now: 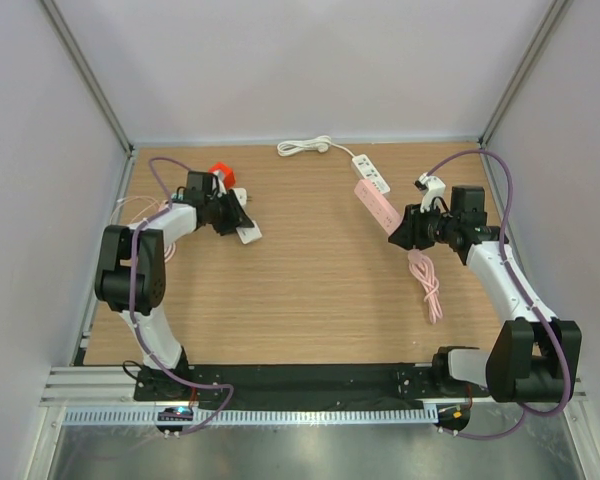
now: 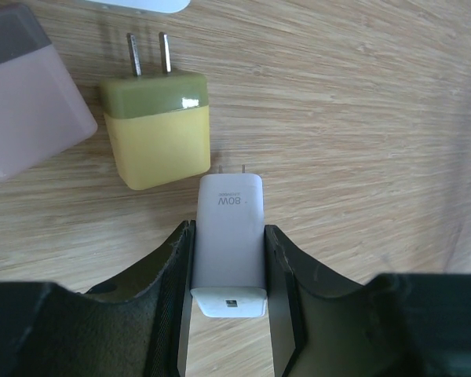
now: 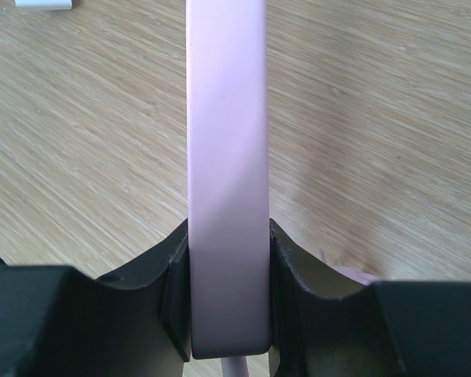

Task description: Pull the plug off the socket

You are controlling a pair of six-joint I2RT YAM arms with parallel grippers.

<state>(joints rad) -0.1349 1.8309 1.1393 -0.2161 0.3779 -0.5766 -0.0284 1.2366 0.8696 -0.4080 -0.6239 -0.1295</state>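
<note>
My left gripper (image 2: 228, 232) is shut on a white "80W" charger plug (image 2: 229, 208) lying on the wooden table. Its two prongs are bare and sit in no socket. In the top view this gripper (image 1: 230, 220) is at the far left with the white plug (image 1: 248, 233) sticking out of it. My right gripper (image 3: 228, 236) is shut on the end of a pink power strip (image 3: 226, 118). In the top view the right gripper (image 1: 400, 232) holds the pink strip (image 1: 373, 203) at the far right, the strip pointing away to the upper left.
A yellow charger (image 2: 155, 126) with bare prongs lies just beyond the white plug. A pale pink block (image 2: 23, 102) lies left of it. A red object (image 1: 219, 170) sits behind my left gripper. A white power strip (image 1: 371, 172) with its cable (image 1: 305, 147) lies at the back. The pink cable (image 1: 427, 282) is bundled near my right arm.
</note>
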